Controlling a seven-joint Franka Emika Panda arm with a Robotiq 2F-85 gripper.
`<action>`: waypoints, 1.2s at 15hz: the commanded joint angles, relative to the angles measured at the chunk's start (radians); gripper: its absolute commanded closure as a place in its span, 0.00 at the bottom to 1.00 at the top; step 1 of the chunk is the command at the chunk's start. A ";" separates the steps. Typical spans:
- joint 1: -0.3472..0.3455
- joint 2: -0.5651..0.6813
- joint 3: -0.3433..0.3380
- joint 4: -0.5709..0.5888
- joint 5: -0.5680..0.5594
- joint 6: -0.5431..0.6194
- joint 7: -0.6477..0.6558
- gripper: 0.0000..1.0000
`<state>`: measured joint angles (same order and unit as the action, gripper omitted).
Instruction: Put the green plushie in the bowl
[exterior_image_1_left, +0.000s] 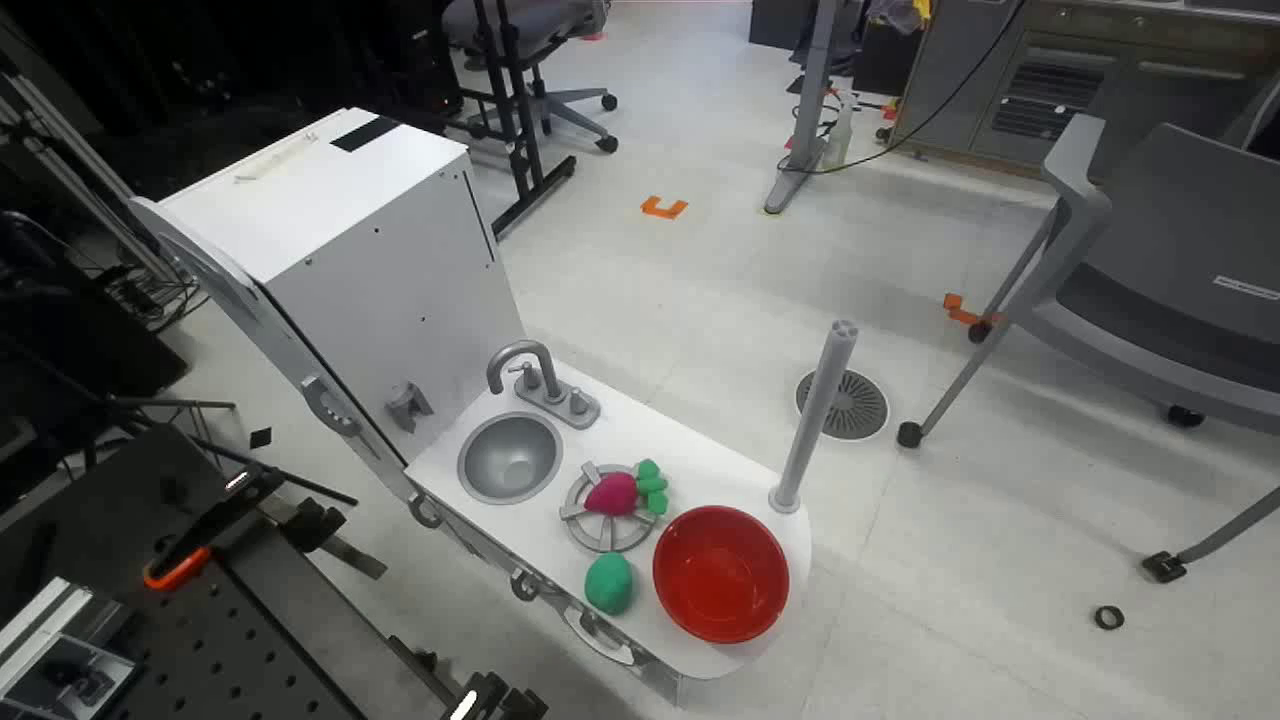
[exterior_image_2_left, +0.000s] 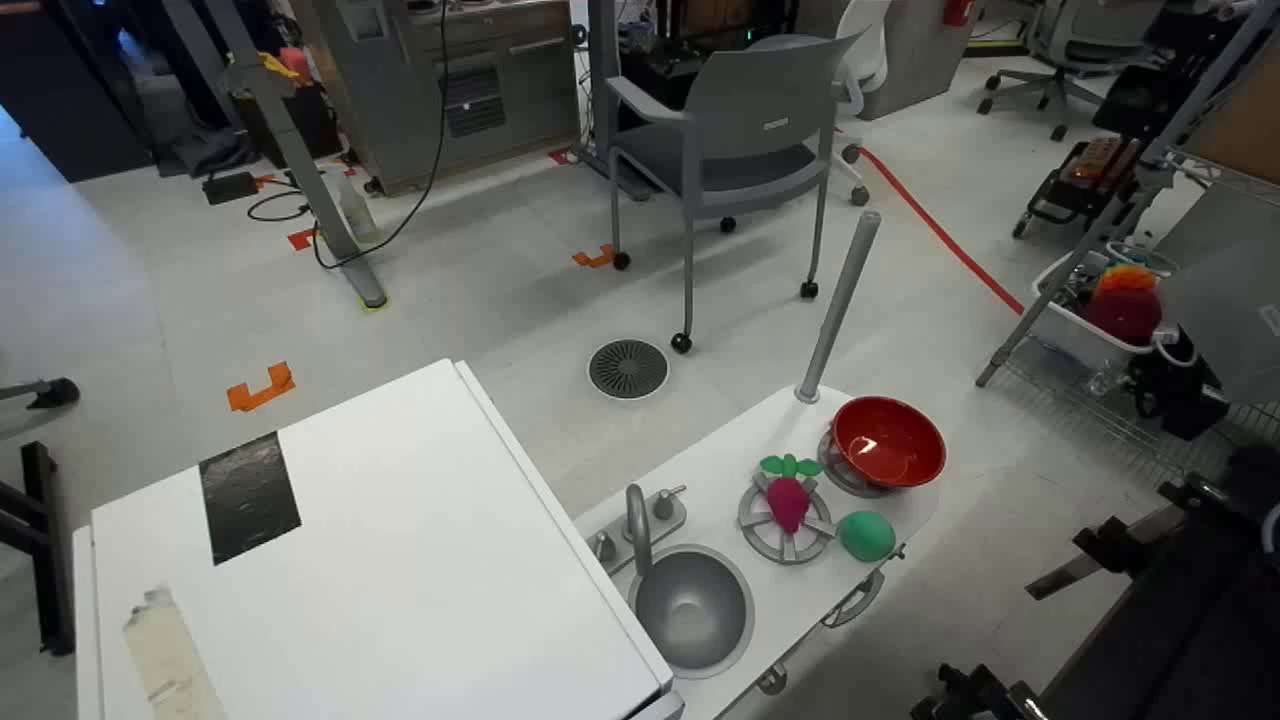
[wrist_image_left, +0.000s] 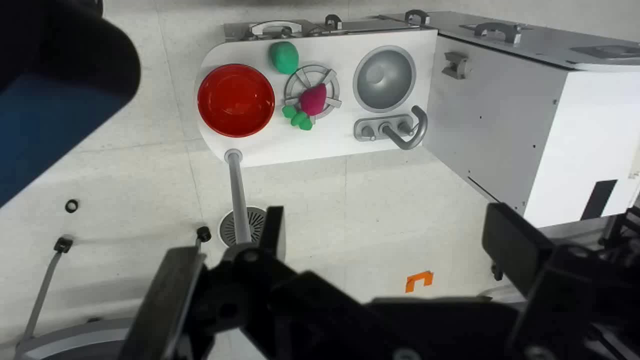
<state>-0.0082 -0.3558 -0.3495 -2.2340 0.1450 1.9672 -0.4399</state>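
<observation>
The green plushie (exterior_image_1_left: 609, 583) is a small rounded green lump on the white toy-kitchen counter, near its handle-side edge. It also shows in an exterior view (exterior_image_2_left: 866, 536) and in the wrist view (wrist_image_left: 284, 57). The round red bowl (exterior_image_1_left: 720, 574) stands upright beside it at the counter's rounded end. The bowl also shows in an exterior view (exterior_image_2_left: 888, 441) and in the wrist view (wrist_image_left: 236, 100), and I see nothing in it. My gripper (wrist_image_left: 390, 232) shows only in the wrist view. Its fingers are wide apart with nothing between them, away from the plushie and bowl.
A pink-and-green plush (exterior_image_1_left: 612, 494) lies on the grey burner beside the plushie. A grey basin (exterior_image_1_left: 510, 458) and a faucet (exterior_image_1_left: 540, 370) are farther along the counter. A grey post (exterior_image_1_left: 818, 415) rises near the bowl. A tall white cabinet (exterior_image_1_left: 390, 260) stands at the far end.
</observation>
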 joint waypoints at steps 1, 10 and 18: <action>-0.036 0.005 0.031 0.004 0.013 -0.005 -0.010 0.00; -0.033 0.065 0.063 0.024 0.000 0.007 0.041 0.00; -0.004 0.454 0.252 0.030 -0.034 0.238 0.335 0.00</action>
<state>-0.0133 -0.0585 -0.1478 -2.2387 0.1417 2.1224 -0.1866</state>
